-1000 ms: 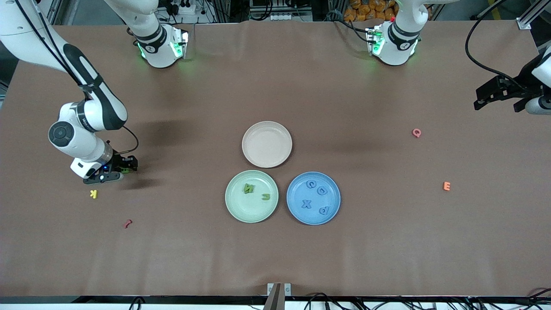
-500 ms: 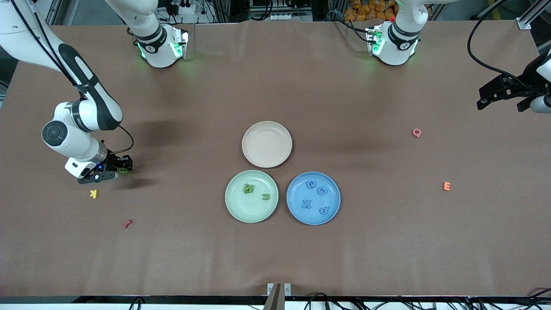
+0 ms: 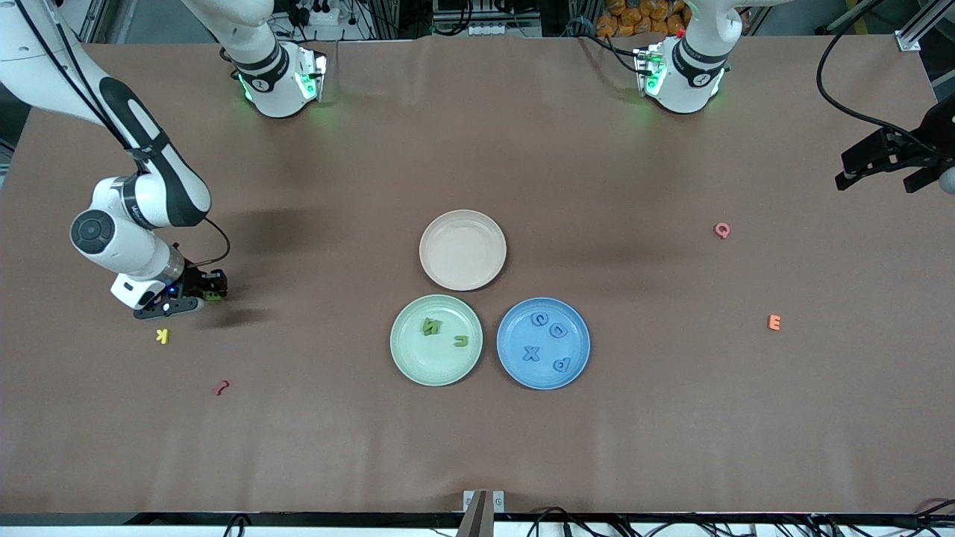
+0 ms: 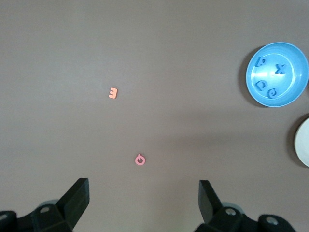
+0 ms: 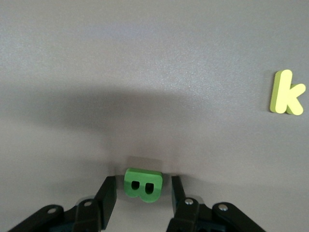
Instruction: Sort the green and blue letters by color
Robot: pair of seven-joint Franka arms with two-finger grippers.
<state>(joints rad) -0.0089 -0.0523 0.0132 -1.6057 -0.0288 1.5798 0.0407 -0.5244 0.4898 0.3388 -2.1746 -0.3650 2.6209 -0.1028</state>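
1. Nearest the front camera: dark red squiggle (image 3: pixel 221 387) loose on the table (image 3: pixel 671 447), toward the right arm's end. Not part of the sort.
2. Blue plate (image 3: pixel 578 321) holding all four blue letters: P (image 3: pixel 561 365), X (image 3: pixel 530 353), D (image 3: pixel 558 330), C (image 3: pixel 539 319). Blue half judged finished.
3. Green plate (image 3: pixel 418 365) just beside it, toward the right arm's end, holding only N (image 3: pixel 430 326) and u (image 3: pixel 461 341). Green half judged about midway.
4. Yellow K (image 3: pixel 162 336) and orange E (image 3: pixel 774 322) lying well apart at the two ends of the table. No need to move either.
5. Right gripper (image 3: pixel 211 295) down at the table a little farther off than the K, fingers narrowed to either side of the green B (image 5: pixel 143 185), a thin gap visible on each side. Not yet clamped; pickup and carry to the green plate left to do.
6. White plate (image 3: pixel 462 250) bare; pink Q (image 3: pixel 721 230) loose toward the left arm's end.
7. Left gripper (image 4: pixel 144 188) waiting, spread wide, holding nothing, high over the left arm's end of the table.
8. No fourth green letter found in any view.
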